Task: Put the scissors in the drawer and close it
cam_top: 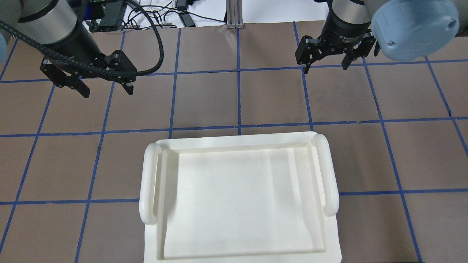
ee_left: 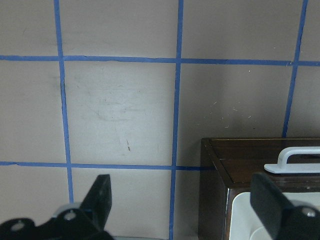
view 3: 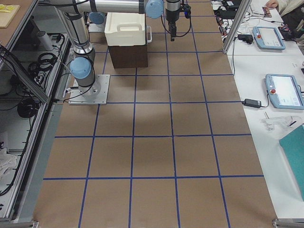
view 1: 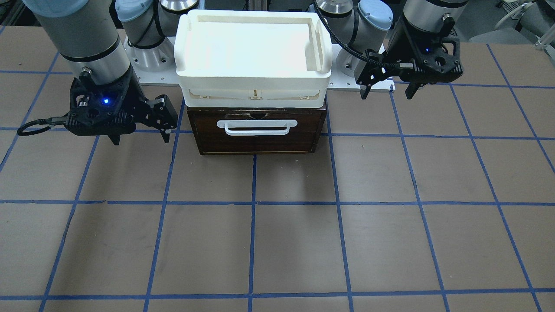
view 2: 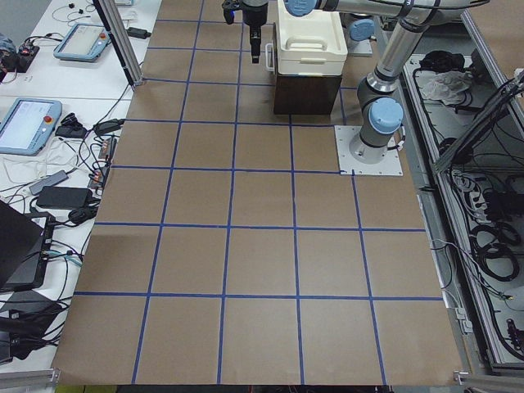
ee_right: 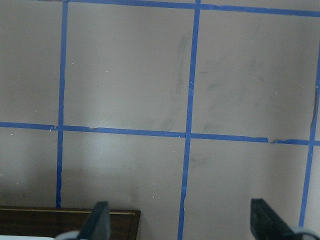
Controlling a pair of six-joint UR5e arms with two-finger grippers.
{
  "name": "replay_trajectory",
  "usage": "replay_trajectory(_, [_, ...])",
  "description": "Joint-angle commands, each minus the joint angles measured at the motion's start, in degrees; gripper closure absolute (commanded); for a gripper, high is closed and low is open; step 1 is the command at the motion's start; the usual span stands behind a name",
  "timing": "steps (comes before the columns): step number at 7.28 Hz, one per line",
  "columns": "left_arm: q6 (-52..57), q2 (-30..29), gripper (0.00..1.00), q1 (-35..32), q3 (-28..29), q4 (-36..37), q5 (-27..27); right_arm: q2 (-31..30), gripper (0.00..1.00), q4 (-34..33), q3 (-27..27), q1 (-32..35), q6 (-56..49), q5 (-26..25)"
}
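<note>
No scissors show in any view. The dark-brown drawer sits pushed in under a white tray, its white bar handle facing outward and its inside hidden. My left gripper hangs open and empty above the table beside the drawer. On the drawer's other side my right gripper is also open, with nothing between its fingers. From overhead, the left gripper and right gripper both hover over bare table. The left wrist view catches the drawer's corner and handle.
A cream-white plastic tray rests on top of the drawer unit, with nothing visible in it. The brown table carries a blue tape grid. Both arm bases stand behind the drawer. Tablets and cables lie on side benches.
</note>
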Motion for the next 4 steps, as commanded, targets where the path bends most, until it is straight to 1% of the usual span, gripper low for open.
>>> replay_trajectory(1, [0.09,0.25,0.0,0.0,-0.15,-0.07,0.0,0.0,0.0,-0.09,0.0,0.0,0.0,0.0])
replay_trajectory(4, [0.09,0.34,0.0,0.0,-0.24,-0.07,0.0,0.0,0.0,0.17,0.0,0.0,0.0,0.0])
